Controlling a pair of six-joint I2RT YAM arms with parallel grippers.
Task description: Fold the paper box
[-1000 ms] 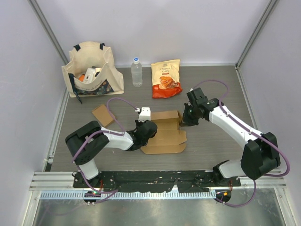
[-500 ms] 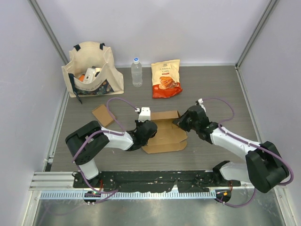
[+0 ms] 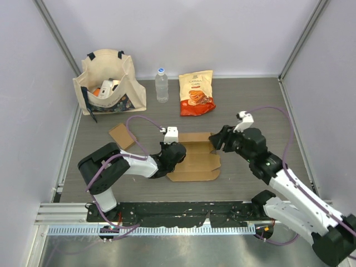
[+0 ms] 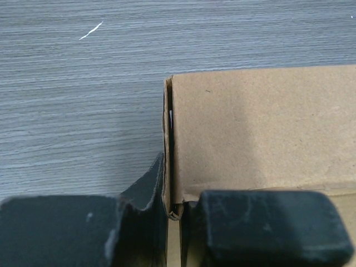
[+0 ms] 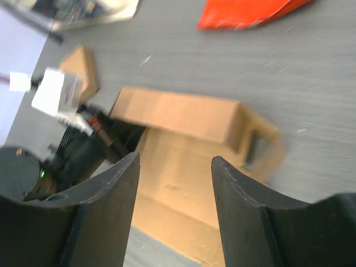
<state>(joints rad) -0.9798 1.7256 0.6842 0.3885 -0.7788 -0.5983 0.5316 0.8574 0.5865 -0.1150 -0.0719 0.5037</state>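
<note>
"Right wrist view: right gripper (image 5: pixel 173 167) is newly parted, box (image 5: pixel 178 119) released."
"Left gripper (image 4: pixel 172 217) is kept clenched on its left wall; box is left on the table (image 3: pixel 250 105) between both, right flap judged done."

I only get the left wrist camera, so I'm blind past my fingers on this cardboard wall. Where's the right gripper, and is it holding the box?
Observer: The right gripper is open by the right end of the box, gripping nothing.
Operator: How does the fold look?
Observer: The far long wall stands up; the near flap lies flat on the table.
Operator: Anything loose on my side?
Observer: A separate cardboard piece lies left of the box, apart from it.
</note>
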